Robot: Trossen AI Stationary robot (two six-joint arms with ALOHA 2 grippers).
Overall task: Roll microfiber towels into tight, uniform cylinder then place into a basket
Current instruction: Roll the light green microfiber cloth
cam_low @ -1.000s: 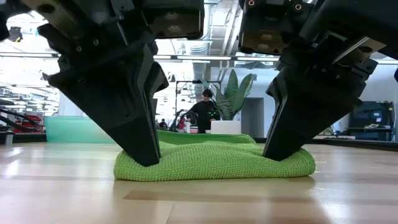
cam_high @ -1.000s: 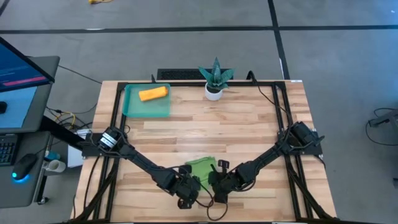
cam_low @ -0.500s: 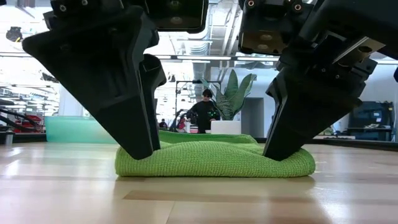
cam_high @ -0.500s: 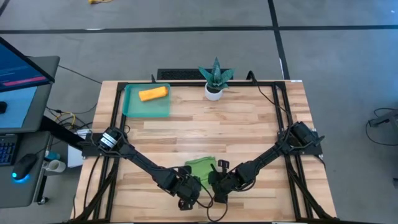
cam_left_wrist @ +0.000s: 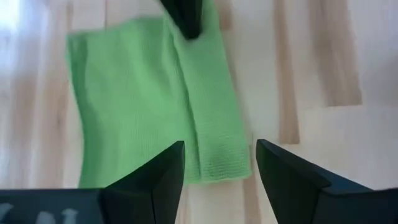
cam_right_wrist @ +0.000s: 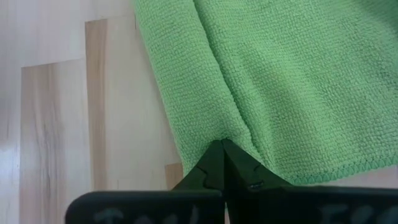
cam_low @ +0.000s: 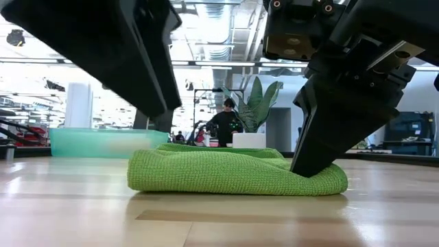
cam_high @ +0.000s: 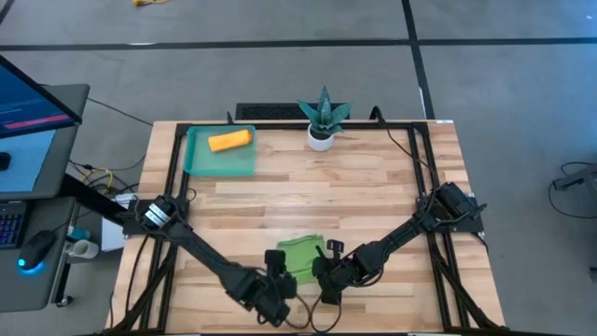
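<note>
By the table's near edge, about midway along it, lies the lime green towel, folded into a low flat pad. The right claw has its fingers pressed together, pinching the towel's folded edge; the right wrist view shows the cloth puckering into the closed tips, which the high view is too far off to show. The low view shows that claw planted on the pad's right end. The left claw is partly open and lifted clear of the towel, holding nothing; its wrist view looks down between the parted fingers at the towel's corner and bare wood.

The high view shows the far side: the teal basket sits at the far left corner of the table with the rolled orange towel inside. A small potted plant stands at the far edge, near the middle.
</note>
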